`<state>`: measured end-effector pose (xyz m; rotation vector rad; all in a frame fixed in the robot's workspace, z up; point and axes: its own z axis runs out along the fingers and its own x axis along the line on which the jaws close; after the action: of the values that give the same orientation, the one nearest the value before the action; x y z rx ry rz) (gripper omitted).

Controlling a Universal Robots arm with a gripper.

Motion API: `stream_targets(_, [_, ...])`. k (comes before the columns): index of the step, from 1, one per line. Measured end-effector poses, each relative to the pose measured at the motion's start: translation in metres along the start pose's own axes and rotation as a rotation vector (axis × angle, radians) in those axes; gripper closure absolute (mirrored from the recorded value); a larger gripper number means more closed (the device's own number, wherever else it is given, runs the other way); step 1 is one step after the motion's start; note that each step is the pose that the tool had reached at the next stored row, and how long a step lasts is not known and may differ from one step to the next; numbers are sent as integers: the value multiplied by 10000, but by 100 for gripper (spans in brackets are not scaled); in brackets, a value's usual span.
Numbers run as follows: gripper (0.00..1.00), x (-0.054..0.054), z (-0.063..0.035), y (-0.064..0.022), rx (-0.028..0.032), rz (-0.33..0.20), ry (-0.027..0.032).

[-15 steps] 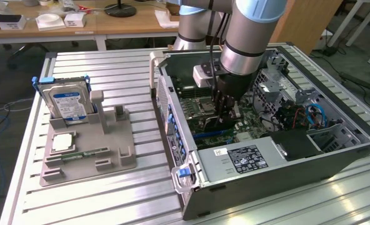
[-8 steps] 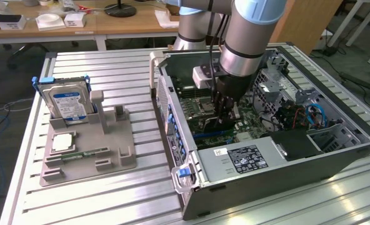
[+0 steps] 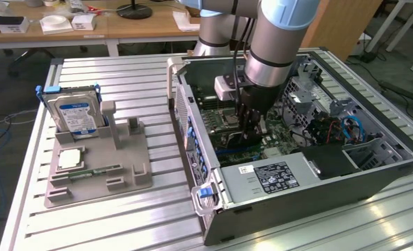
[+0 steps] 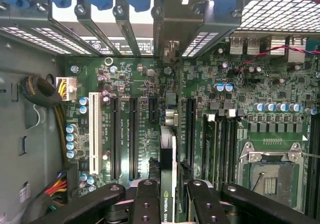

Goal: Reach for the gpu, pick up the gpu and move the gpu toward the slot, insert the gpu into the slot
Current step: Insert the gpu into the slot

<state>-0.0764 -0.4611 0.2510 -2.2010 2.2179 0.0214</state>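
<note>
The wrist view showed the gripper (image 4: 172,196) clenched on the gpu (image 4: 168,176), its black fingers (image 4: 148,201) pressed against both faces of the card. The card was held edge-on to that camera, so only a thin dark strip with a green band and white lettering could be seen. Its long axis ran straight away from the fingers toward the rear slot covers (image 4: 125,26), in line with the long black expansion slots (image 4: 134,136) of the motherboard (image 4: 250,84) lying below it. Whether the card's edge was touching a slot could not be told. In the exterior view the gripper (image 3: 248,137) was lowered deep inside the open computer case (image 3: 297,209), above the motherboard (image 3: 220,117). The hard drive (image 3: 75,112) stood upright in a grey holder (image 3: 98,175) well apart, on the exterior view's left.
</note>
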Motion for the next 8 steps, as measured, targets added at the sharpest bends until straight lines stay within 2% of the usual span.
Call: stream_targets(8, [75,0,9,1,0,0,0])
